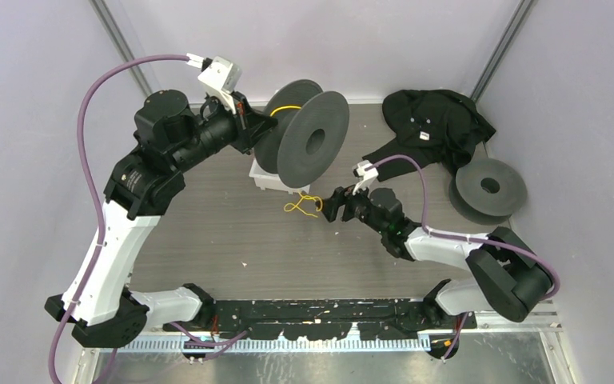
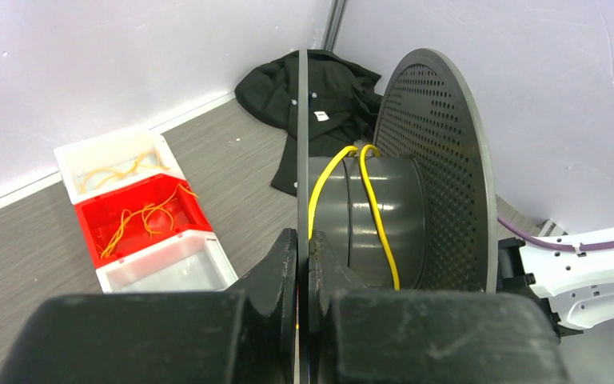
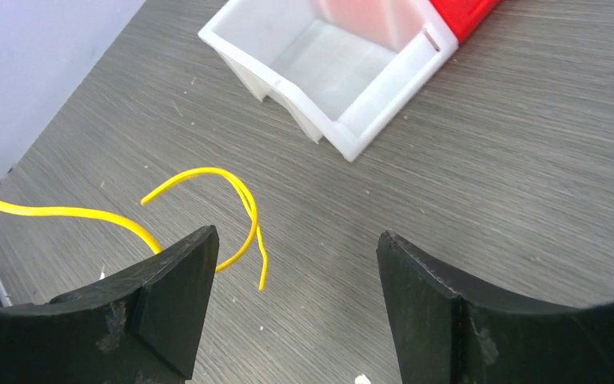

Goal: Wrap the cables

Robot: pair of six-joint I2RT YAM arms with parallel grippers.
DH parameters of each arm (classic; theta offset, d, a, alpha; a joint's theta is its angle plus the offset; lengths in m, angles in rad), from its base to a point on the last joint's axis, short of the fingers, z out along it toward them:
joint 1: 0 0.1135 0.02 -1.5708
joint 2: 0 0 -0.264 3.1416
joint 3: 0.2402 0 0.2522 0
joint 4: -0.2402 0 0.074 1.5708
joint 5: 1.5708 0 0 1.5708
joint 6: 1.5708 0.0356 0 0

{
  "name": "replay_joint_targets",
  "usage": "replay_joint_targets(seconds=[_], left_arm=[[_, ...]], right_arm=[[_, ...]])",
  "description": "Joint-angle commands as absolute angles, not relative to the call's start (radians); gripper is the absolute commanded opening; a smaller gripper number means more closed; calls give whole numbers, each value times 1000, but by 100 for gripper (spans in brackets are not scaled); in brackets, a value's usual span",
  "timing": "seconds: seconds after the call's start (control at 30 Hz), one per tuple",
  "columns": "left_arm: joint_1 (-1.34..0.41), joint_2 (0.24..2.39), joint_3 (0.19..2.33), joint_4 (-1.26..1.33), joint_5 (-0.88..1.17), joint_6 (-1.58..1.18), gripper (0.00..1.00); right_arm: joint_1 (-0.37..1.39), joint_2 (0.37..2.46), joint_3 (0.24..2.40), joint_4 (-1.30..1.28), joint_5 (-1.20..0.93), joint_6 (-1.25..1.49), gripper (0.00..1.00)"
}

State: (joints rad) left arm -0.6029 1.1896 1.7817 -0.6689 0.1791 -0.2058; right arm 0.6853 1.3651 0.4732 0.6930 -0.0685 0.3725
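Note:
A dark grey spool [image 1: 312, 132] is held up above the table, and my left gripper [image 1: 260, 124] is shut on its thin near flange [image 2: 302, 144]. In the left wrist view the jaws of the left gripper [image 2: 303, 248] pinch that flange edge. A yellow cable [image 2: 376, 208] runs over the spool's hub. Its loose end [image 1: 302, 206] hangs looped in the air below the spool. My right gripper [image 1: 329, 206] hovers low just right of that loop, open. In the right wrist view the cable [image 3: 208, 180] curls just ahead of the left finger, and nothing sits between the fingertips of the right gripper [image 3: 296, 244].
A row of small bins stands under the spool: white [image 3: 344, 72] and red [image 2: 140, 216], the red one holding more yellow cords. A black cloth [image 1: 436, 120] lies at the back right, and a second grey spool [image 1: 489, 188] lies flat beside it.

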Motion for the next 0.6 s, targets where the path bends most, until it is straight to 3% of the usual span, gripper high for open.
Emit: replay_joint_targets(seconds=[0.0,0.37,0.57], left_arm=[[-605,1170,1836,-544,197,-221,0],[-605,1172,1822,-528,207,-227,0],[-606,1167,1812,-504,224,-249,0]], right_arm=[[687,1257,427,706,37,383,78],[689,868,337,325,32,370,81],[697,860,347,327,-75,402,84]])
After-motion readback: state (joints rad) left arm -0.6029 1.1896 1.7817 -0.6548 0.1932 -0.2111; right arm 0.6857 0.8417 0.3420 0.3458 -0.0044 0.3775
